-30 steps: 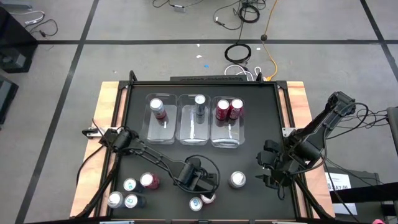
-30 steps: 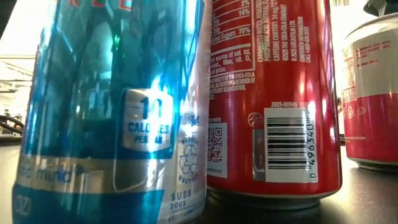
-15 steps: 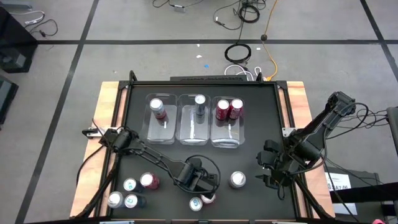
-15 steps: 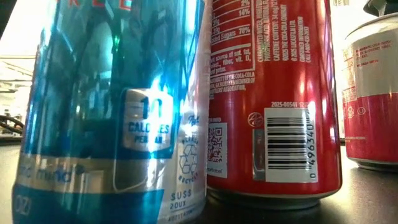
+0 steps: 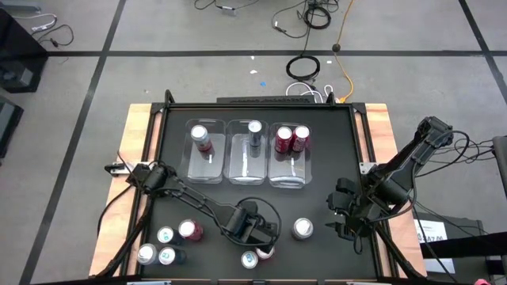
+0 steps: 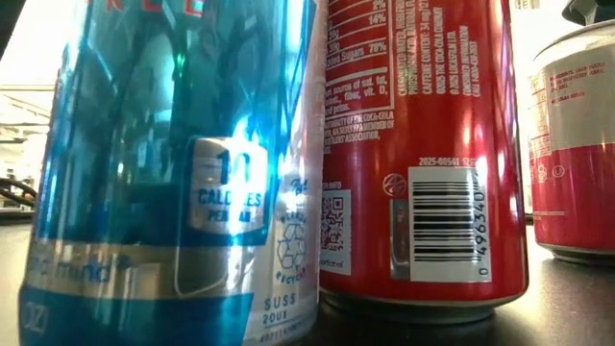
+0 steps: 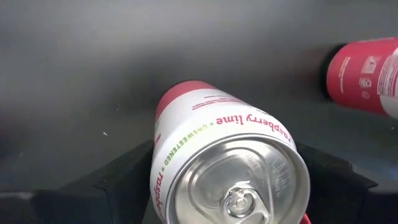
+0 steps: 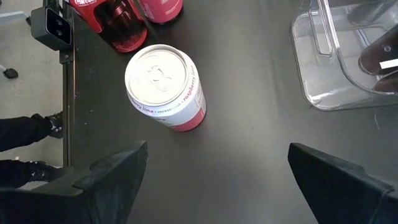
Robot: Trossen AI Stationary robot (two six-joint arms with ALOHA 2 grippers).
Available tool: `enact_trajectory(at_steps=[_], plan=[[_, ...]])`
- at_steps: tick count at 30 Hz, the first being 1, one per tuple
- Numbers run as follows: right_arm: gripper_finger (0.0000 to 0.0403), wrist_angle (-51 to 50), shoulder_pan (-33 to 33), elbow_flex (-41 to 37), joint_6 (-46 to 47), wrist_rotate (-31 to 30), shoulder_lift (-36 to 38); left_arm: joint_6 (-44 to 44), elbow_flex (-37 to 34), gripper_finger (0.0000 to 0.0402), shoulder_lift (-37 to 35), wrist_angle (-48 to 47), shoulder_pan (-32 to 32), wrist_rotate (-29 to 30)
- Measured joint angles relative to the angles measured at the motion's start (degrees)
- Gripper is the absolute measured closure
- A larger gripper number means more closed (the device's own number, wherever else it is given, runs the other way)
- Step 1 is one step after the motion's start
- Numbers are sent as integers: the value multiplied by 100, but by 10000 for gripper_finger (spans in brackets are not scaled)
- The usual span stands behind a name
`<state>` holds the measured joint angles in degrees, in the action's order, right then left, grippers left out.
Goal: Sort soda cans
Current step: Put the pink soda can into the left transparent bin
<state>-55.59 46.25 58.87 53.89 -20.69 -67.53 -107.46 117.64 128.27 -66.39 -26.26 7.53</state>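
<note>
Left gripper (image 5: 252,228) sat low near the front edge of the table (image 5: 333,158), straddling an upright raspberry lime can (image 7: 230,162). Cannot tell whether it had clamped the can or only stood around it. Judged step: pick of this can. Next move calls for a firm squeeze, a straight lift, then a carry to the matching bin at the back.

Right gripper (image 5: 341,219) waited released, jaws wide, near the right edge. A second raspberry lime can (image 8: 165,87) stood just ahead of it.

More loose cans at the front: a group of four (image 5: 165,245) front left and two (image 5: 257,256) just in front of the left gripper.

Farther back stood three clear bins in a row. Left bin (image 5: 207,170) held one red can (image 5: 200,136), middle bin (image 5: 252,170) one silver-blue can (image 5: 254,131), right bin (image 5: 289,176) two red cans (image 5: 291,138). Sorting looked less than half done.

Hidden: from above, the left gripper covered its can. Low view was blocked by a blue can (image 6: 163,173) and a red can (image 6: 423,144).
</note>
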Motion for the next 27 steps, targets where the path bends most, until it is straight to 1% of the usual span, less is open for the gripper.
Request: enact_trajectory(at_steps=[10,17,22,27], plan=[[21,0,1,0,14,0,0,495,83,71,0,-47,101,-26],[21,0,-1,0,92,0,1,1132,355,71,0,-411,327,-89],[21,0,0,0,219,-11,0,1836,829,71,2,-767,534,-98],[21,0,0,0,313,-24,0,2711,1626,72,2,-1260,785,-96]])
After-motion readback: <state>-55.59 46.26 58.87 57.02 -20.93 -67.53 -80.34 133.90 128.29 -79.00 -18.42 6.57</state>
